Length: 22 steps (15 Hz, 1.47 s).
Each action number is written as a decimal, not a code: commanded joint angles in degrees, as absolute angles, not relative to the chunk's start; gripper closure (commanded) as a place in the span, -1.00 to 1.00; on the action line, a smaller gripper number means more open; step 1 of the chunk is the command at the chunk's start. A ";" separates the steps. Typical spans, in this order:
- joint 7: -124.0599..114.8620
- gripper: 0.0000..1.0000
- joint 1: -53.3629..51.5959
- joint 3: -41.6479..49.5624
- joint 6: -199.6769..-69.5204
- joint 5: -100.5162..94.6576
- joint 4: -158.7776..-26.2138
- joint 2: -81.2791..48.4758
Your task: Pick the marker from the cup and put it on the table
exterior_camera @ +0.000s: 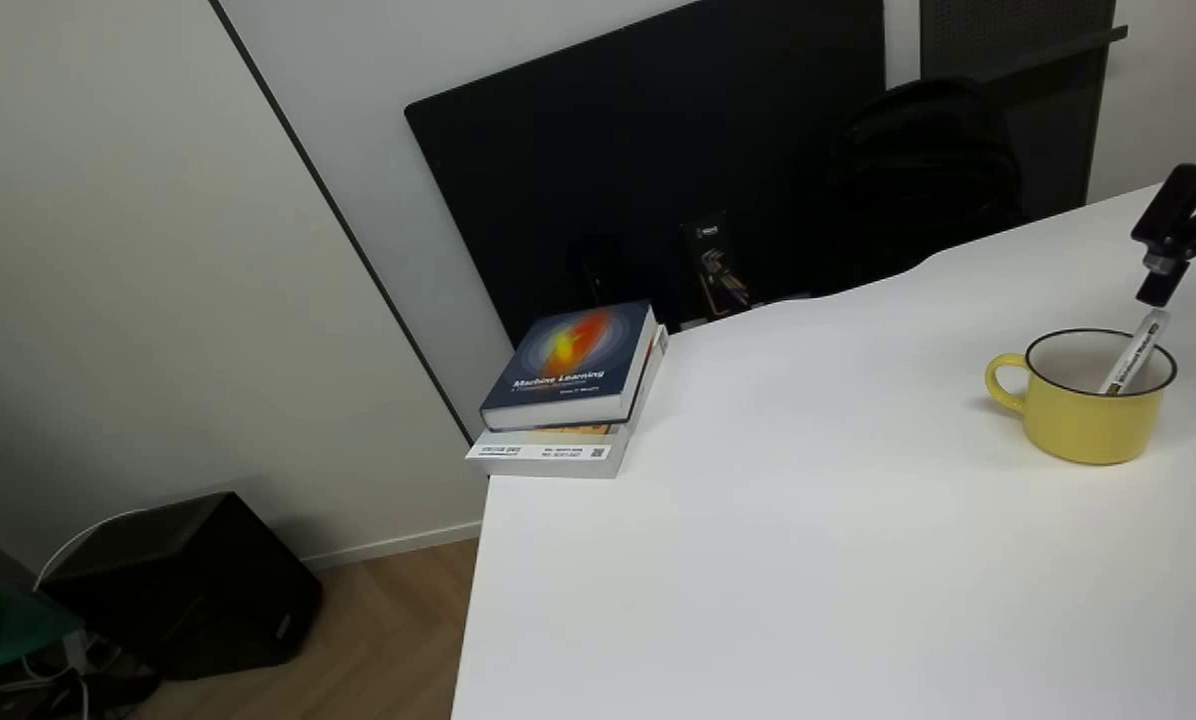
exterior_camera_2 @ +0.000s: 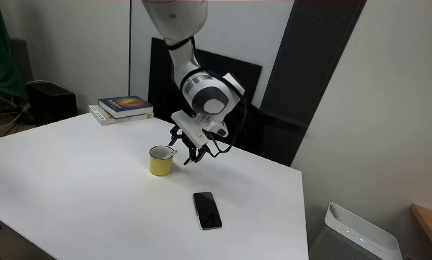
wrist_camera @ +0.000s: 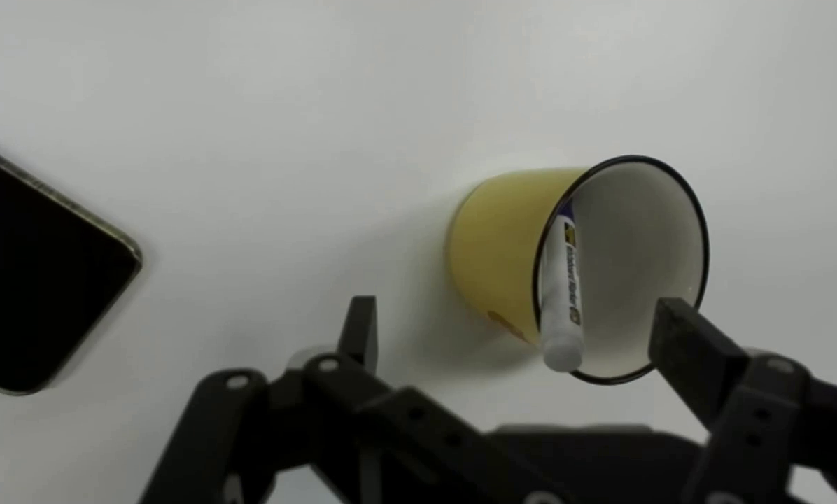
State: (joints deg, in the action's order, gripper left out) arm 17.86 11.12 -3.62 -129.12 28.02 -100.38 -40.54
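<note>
The yellow cup (exterior_camera: 1088, 425) stands upright on the white table (exterior_camera: 758, 570); it also shows in an exterior view (exterior_camera_2: 160, 166) and the wrist view (wrist_camera: 499, 245). The whitish marker (exterior_camera: 1135, 352) leans inside the cup, its upper end above the rim; it also shows in an exterior view (exterior_camera_2: 170, 154) and the wrist view (wrist_camera: 560, 294). My gripper (exterior_camera_2: 179, 153) is open and empty beside and above the cup. In the wrist view, the marker's top lies between the spread fingers of the gripper (wrist_camera: 520, 318), touching neither. In an exterior view only part of the gripper shows at the right edge.
A black phone (exterior_camera_2: 207, 210) lies on the table near the cup, also in the wrist view (wrist_camera: 33, 280). Two stacked books (exterior_camera: 568, 370) lie at a table corner. The cup's handle (exterior_camera: 1003, 383) points away from the gripper. A dark panel (exterior_camera: 658, 160) stands behind the table.
</note>
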 commanded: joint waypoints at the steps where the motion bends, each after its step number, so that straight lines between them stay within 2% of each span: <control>1: 18.69 -1.00 12.51 -5.10 -130.54 27.89 -99.07 -41.81; 13: 19.43 -1.00 12.79 -6.04 -133.19 27.54 -99.07 -42.94; 15: 19.44 -0.49 12.87 -6.16 -133.37 27.52 -99.06 -43.09; 22: 19.41 0.50 12.66 -6.29 -133.67 27.19 -99.19 -42.88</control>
